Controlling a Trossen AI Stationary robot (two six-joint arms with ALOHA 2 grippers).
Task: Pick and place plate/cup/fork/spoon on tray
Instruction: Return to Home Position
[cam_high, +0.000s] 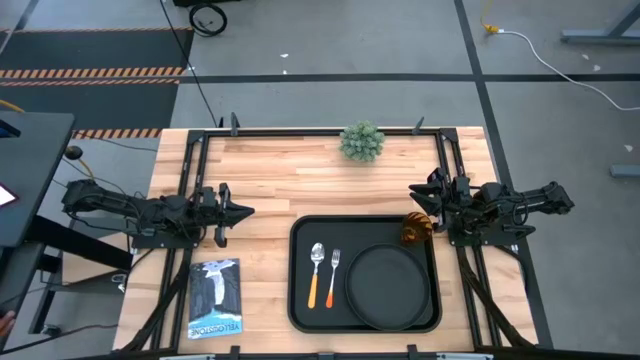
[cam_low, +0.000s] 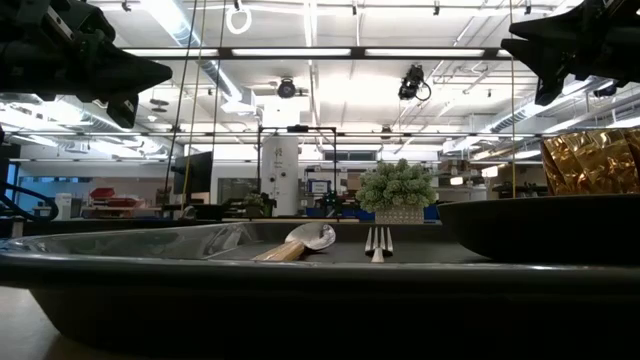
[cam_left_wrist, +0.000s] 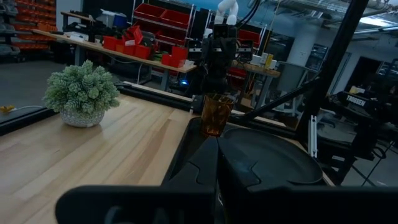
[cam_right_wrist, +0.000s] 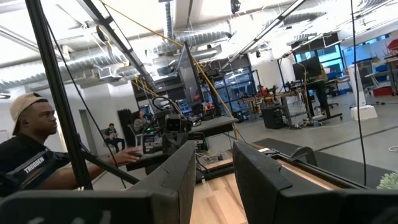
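Note:
The black tray lies at the table's near middle. On it the round black plate sits at the right. The spoon and the fork lie side by side at the left, handles toward the near edge. The amber cup stands upright in the tray's far right corner; it also shows in the left wrist view. My right gripper is open and empty, just beyond the cup and well above it in the low view. My left gripper is shut and empty, left of the tray.
A small potted plant stands at the far edge's middle. A booklet lies near the front edge, left of the tray. Bare wood lies between the plant and the tray. A person shows beyond the table in the right wrist view.

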